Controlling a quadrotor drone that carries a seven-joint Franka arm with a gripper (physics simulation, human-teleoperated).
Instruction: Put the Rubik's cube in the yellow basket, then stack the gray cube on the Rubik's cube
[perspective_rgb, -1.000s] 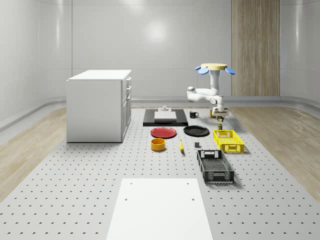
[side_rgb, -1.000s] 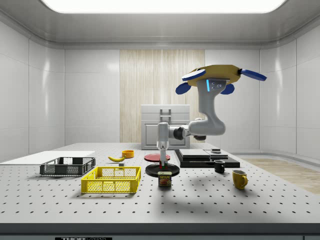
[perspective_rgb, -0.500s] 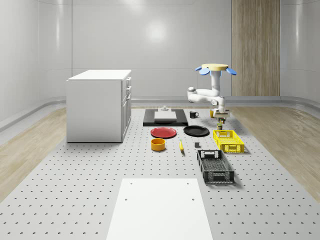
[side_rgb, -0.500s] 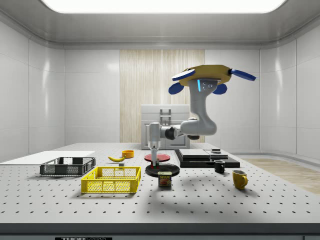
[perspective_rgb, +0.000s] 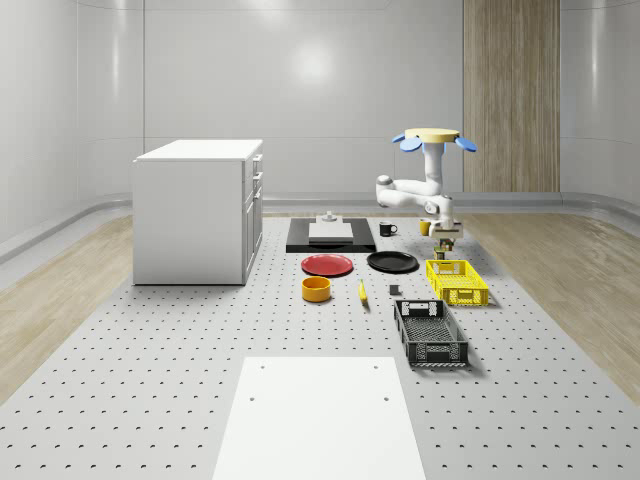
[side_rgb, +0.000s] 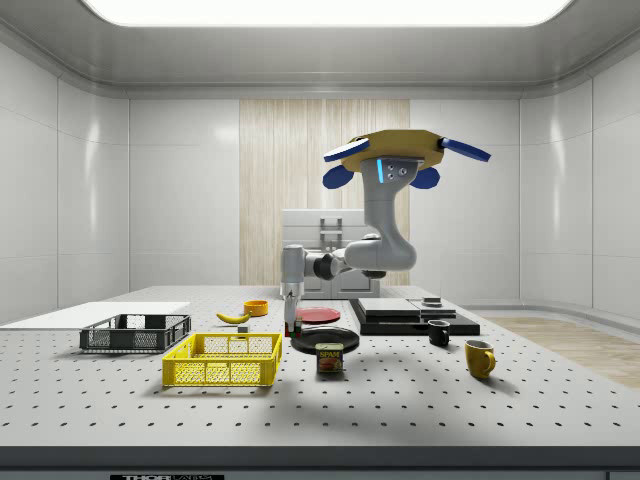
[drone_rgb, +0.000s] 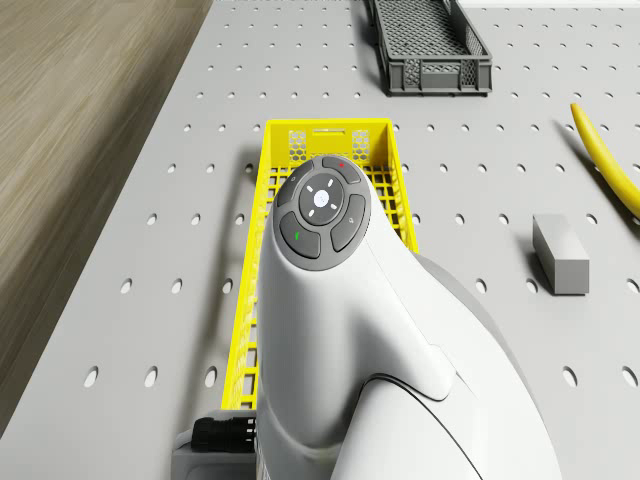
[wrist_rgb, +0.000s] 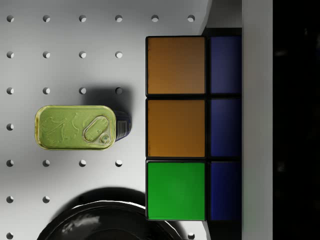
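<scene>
My gripper (perspective_rgb: 446, 233) is shut on the Rubik's cube (wrist_rgb: 176, 127), whose orange, green and blue tiles face the wrist camera. The cube (side_rgb: 291, 326) hangs in the air just off the yellow basket's (side_rgb: 222, 373) end nearest the Spam can (side_rgb: 330, 358). In the whole-scene view that is the far end of the yellow basket (perspective_rgb: 465, 297). The drone (perspective_rgb: 435, 139) hovers high behind the basket, arm reaching down. The gray cube (drone_rgb: 560, 255) lies on the table beside the basket (drone_rgb: 325, 127), between it and the banana (drone_rgb: 605, 160).
A black plate (perspective_rgb: 392, 262), red plate (perspective_rgb: 328, 265), orange bowl (perspective_rgb: 316, 289) and dark crate (perspective_rgb: 430, 333) lie around the basket. Black mug (side_rgb: 438, 333) and yellow mug (side_rgb: 479, 358) stand further off. A white cabinet (perspective_rgb: 198, 210) stands at the whole-scene view's left.
The drone and arm have shifted to the side view's left, carrying the Rubik's cube from above the Spam can and black plate to the yellow basket's end.
</scene>
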